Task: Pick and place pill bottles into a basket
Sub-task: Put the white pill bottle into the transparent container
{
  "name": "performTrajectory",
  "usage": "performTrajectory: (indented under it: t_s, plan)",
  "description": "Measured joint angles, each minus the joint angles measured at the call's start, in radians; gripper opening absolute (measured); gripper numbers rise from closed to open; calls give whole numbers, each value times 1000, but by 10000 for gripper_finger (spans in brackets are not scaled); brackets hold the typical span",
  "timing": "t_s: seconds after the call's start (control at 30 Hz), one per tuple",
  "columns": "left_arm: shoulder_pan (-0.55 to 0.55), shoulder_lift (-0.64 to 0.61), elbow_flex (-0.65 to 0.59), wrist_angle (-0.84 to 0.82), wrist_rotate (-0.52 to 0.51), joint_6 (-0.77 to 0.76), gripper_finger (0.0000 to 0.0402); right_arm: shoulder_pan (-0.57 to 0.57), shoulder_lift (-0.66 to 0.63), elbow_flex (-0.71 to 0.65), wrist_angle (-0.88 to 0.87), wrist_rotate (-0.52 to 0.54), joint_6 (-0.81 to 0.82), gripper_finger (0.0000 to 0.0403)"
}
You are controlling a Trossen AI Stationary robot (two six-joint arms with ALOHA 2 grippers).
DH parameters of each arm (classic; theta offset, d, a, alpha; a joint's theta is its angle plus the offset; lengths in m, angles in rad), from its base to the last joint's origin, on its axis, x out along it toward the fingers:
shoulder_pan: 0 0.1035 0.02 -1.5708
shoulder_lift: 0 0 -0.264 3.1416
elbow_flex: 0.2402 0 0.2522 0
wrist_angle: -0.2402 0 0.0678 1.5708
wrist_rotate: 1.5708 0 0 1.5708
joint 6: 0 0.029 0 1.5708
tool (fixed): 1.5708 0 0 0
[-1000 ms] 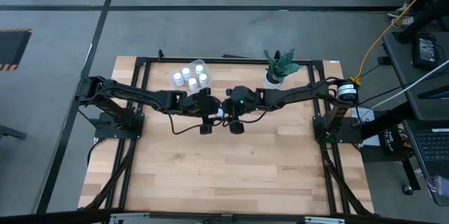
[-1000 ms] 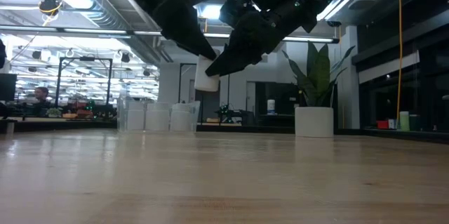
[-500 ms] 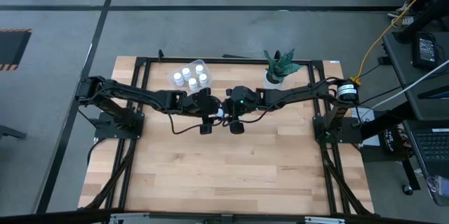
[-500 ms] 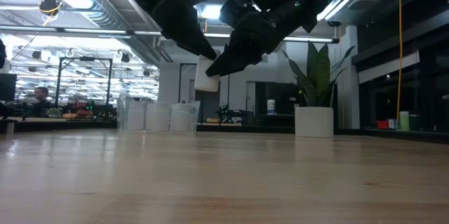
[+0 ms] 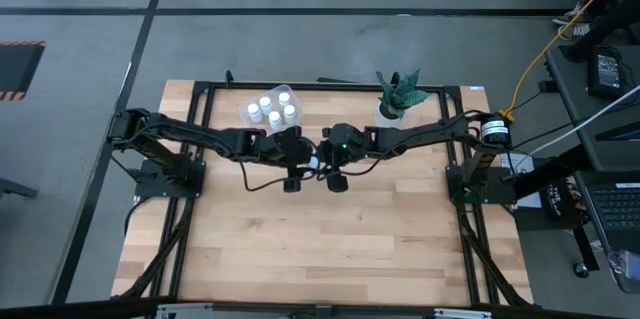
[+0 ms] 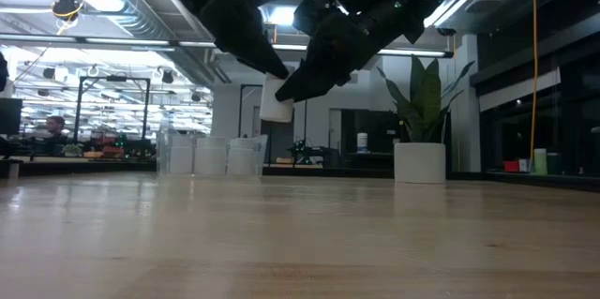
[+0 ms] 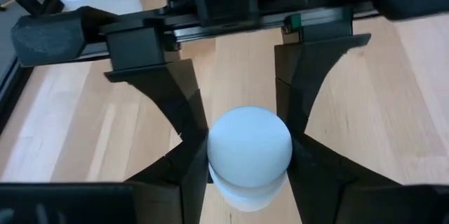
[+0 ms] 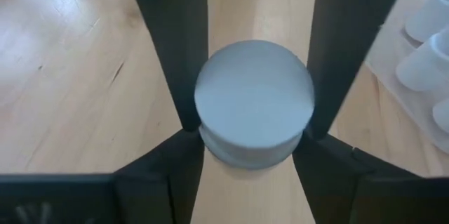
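Note:
One white pill bottle [image 6: 277, 107] hangs upright high above the middle of the table, between my two grippers. My left gripper [image 5: 306, 159] comes at it from the table's left and my right gripper [image 5: 322, 159] from the right; the left is shut on it and the right is opening to let it go. The basket [image 5: 268, 109], a clear tub, stands on the table at the far left and holds several more pill bottles [image 5: 272, 111]. In the low view the basket [image 6: 211, 154] shows behind and below the held bottle. My left gripper pinches the bottle's side wall below its cap [image 7: 210, 178] between its two fingers. The fingers slant down from the table's left. The bottle stands upright, lifted clear of the table. My right gripper is letting go of the same bottle's side wall below the cap [image 8: 205, 150], still between its two fingers. They slant down from the table's right, opposite the left gripper's fingers [image 8: 175, 55]. The bottle stays upright and clear.
A white pot with a green plant [image 5: 395, 107] stands at the far edge, right of centre. Bare wooden table top [image 5: 320, 239] lies between the arms and the near edge. A black frame [image 5: 200, 94] runs along the table's sides.

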Motion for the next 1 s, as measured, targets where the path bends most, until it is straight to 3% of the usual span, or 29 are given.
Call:
performTrajectory:
  t_s: [0.3,0.57,0.73,1.0]
  plan:
    - [-1,-31,0,-60,1,17,158,0,0,0,-2,-4,1,243]
    - [-1,-143,0,-163,-9,18,158,-23,0,0,-62,36,-1,234]
    - [-1,-228,0,-244,-76,24,158,-35,0,0,-82,73,-51,176]
    - [0,-362,-79,-242,-165,10,158,-36,-27,0,-98,71,-108,20]
